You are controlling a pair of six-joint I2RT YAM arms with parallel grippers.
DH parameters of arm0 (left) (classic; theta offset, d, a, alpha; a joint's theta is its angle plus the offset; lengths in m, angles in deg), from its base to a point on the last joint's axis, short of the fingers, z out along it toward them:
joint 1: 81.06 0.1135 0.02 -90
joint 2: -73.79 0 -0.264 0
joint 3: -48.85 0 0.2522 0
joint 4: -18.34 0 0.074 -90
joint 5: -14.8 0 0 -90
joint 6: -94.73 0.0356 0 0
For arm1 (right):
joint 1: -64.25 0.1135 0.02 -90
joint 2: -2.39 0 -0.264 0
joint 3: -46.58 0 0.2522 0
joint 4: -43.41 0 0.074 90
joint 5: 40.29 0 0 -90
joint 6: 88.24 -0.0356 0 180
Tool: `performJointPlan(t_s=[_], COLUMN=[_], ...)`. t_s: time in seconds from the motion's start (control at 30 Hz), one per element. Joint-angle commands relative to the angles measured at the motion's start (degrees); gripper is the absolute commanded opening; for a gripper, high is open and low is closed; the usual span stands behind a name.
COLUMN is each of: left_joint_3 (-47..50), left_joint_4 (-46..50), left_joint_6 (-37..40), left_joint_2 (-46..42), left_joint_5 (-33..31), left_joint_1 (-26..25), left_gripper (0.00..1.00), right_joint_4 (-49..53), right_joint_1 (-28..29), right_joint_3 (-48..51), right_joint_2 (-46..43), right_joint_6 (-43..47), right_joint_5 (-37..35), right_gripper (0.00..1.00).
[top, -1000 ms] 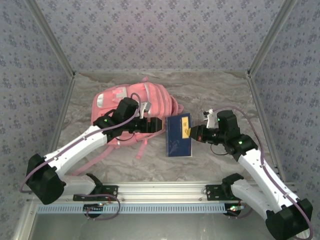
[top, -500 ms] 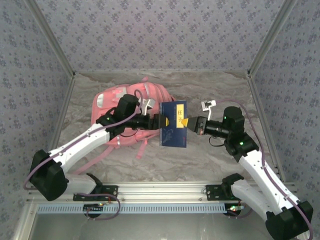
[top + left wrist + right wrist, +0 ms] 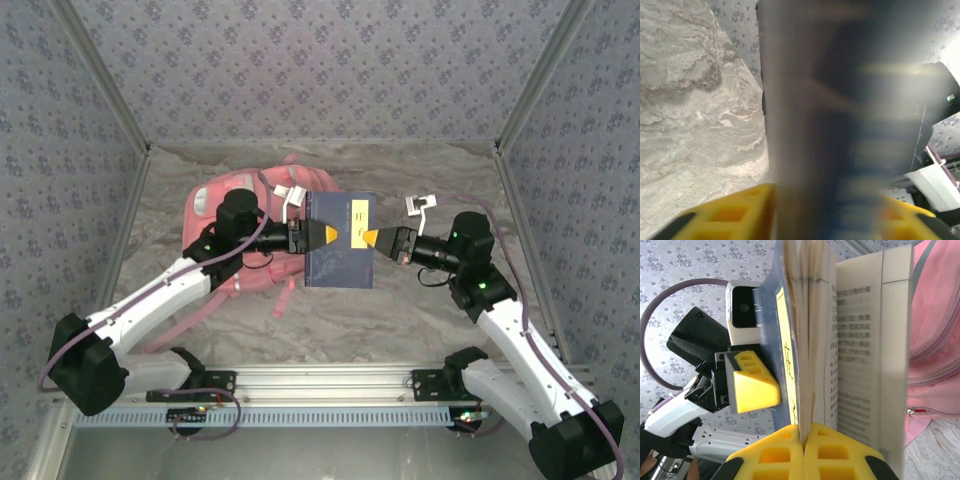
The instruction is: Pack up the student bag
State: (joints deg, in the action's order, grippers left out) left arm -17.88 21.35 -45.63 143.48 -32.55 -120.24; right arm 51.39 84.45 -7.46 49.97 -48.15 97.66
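Note:
A blue book (image 3: pixel 340 262) with a yellow label is held flat above the table between both grippers. My left gripper (image 3: pixel 325 236) clamps its left side; in the left wrist view the blurred book (image 3: pixel 830 100) fills the gap between the yellow fingers (image 3: pixel 735 212). My right gripper (image 3: pixel 370 237) is shut on the right edge, pinching a few pages (image 3: pixel 803 432), and the rest of the pages (image 3: pixel 860 340) fan open. The pink student bag (image 3: pixel 235 200) lies flat behind and left of the book, under the left arm, and also appears as the bag (image 3: pixel 935 340) beside the pages.
The marble tabletop (image 3: pixel 430 180) is ringed by patterned walls with metal corner posts. An aluminium rail (image 3: pixel 320 385) runs along the near edge by the arm bases. Pink bag straps (image 3: pixel 190 320) trail toward the front left.
The right gripper lifted the book off the table and carried it left. The left gripper, open a second ago, has closed on its other side.

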Motion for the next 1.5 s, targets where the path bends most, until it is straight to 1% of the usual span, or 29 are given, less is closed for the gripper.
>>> performJointPlan(t_s=[0.0,0.03,0.07,0.1,0.13,0.17,0.2,0.23,0.3,0.37,0.43,0.53,0.6,0.67,0.73,0.9,1.0,1.07,1.23,1.3,1.37,1.43,1.47], left_joint_3=[0.7,0.9,1.1,1.2,1.3,1.3,1.4,1.5,1.7,2.1,2.8,4.9,7.3,9.0,9.4,9.1,9.9,9.8,9.1,9.2,9.5,9.7,9.8], left_joint_4=[-5.4,-5.8,-6.1,-6.1,-6.0,-5.6,-5.1,-4.7,-4.2,-6.3,-9.9,-16.5,-22.4,-26.6,-28.3,-29.6,-31.6,-32.2,-31.9,-31.7,-31.7,-31.4,-31.4], left_joint_6=[-0.2,-0.3,-0.3,-0.1,0.2,0.5,0.9,1.2,1.3,-0.2,-2.8,-8.3,-12.3,-15.2,-17.1,-19.8,-22.8,-24.0,-24.1,-24.3,-24.4,-24.4,-24.4], left_joint_2=[-1.4,-1.3,-1.4,-1.6,-1.9,-2.4,-2.9,-3.4,-4.9,-6.1,-6.9,-7.5,-7.8,-7.8,-7.6,-6.8,-6.1,-5.5,-4.8,-4.7,-4.7,-4.7,-4.6], left_joint_5=[2.6,2.5,2.1,1.6,0.8,-0.3,-1.8,-3.4,-8.1,-12.1,-16.0,-23.6,-29.4,-34.3,-37.3,-40.0,-42.2,-42.4,-42.7,-42.9,-43.4,-43.6,-43.7], left_joint_1=[-0.1,-0.1,-0.1,0.0,0.0,-0.1,0.0,-0.1,0.0,0.0,-0.1,-0.1,-0.5,-1.2,-1.6,-2.0,-2.1,-2.2,-3.2,-3.4,-3.4,-3.4,-3.5], left_gripper=[0.19,0.14,0.07,0.01,0.00,0.00,0.00,0.00,0.00,0.00,0.00,0.00,0.00,0.00,0.00,0.00,0.00,0.00,0.00,0.00,0.00,0.00,0.00], right_joint_4=[0.0,1.0,2.9,5.5,8.0,11.6,15.6,19.1,19.9,18.2,15.3,4.5,-5.3,-13.5,-18.5,-27.9,-34.6,-38.1,-43.5,-44.0,-45.1,-46.2,-46.9], right_joint_1=[-0.2,-0.3,-0.2,-0.2,-0.2,-0.2,-0.2,-0.1,0.1,0.2,0.2,0.6,1.2,2.5,4.5,10.8,12.5,13.3,15.1,15.4,15.6,15.4,15.4], right_joint_3=[-1.2,-1.4,-1.8,-2.4,-2.9,-3.8,-4.9,-5.5,-4.6,-3.3,-2.1,1.3,4.6,7.0,7.7,7.9,8.3,8.0,5.3,4.4,4.5,4.8,5.0], right_joint_2=[-0.1,-0.1,-0.1,-0.3,-0.4,-0.8,-1.3,-1.8,-3.4,-4.0,-3.9,-4.0,-3.9,-3.2,-2.2,2.1,6.1,8.5,13.4,14.4,15.0,15.5,15.7], right_joint_6=[1.8,2.4,2.9,4.1,5.6,6.6,9.5,12.3,11.4,8.1,2.6,-7.6,-15.4,-20.5,-22.2,-23.7,-26.2,-27.2,-26.8,-25.9,-25.1,-24.9,-24.9], right_joint_5=[-0.9,-1.5,-2.6,-3.9,-5.6,-9.5,-13.5,-16.2,-20.8,-21.9,-20.4,-19.8,-20.1,-21.4,-22.9,-27.4,-28.6,-29.4,-30.1,-30.8,-32.1,-33.3,-34.2], right_gripper=[0.00,0.03,0.17,0.35,0.48,0.62,0.72,0.80,0.91,0.95,0.96,0.97,0.99,1.00,1.00,1.00,1.00,1.00,1.00,0.96,0.89,0.81,0.75])
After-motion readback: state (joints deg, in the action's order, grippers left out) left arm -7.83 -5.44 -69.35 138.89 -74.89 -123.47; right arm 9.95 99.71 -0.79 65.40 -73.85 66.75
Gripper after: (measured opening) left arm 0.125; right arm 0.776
